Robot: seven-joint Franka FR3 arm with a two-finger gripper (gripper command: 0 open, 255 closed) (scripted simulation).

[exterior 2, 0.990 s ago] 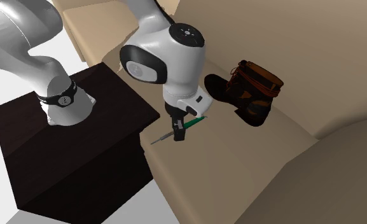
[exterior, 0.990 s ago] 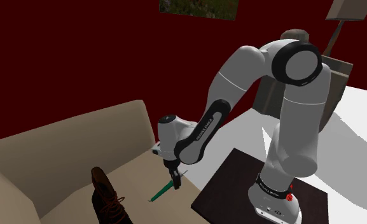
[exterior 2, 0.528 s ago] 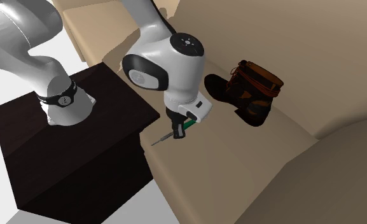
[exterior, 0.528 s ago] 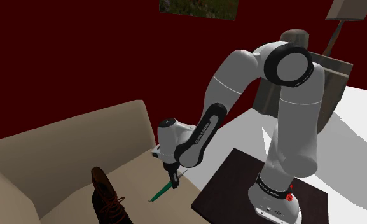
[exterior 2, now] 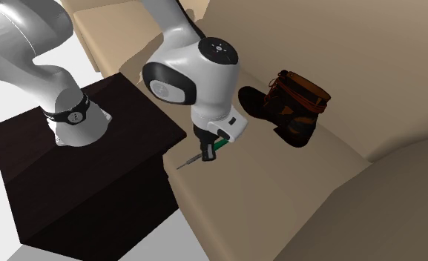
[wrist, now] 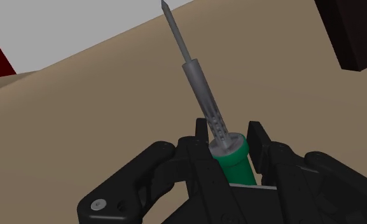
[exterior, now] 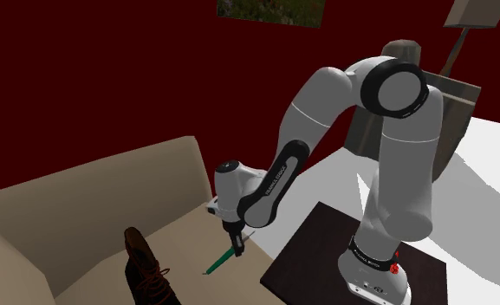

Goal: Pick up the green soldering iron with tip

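Green at the handle and grey along the tip, the soldering iron (wrist: 229, 158) lay on the tan sofa seat (exterior 2: 279, 200) near the dark stand (exterior 2: 130, 122). The black hand (wrist: 228, 135) was down over it, both fingers drawn narrow against the handle. To my eye the grip was made; the lift was not yet begun.

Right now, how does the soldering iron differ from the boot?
The soldering iron is slim, green-handled with a grey tip; the boot is bulky and dark brown. The soldering iron is clasped by the gripper; the boot stands free, apart from it. Both are at the tan sofa seat.
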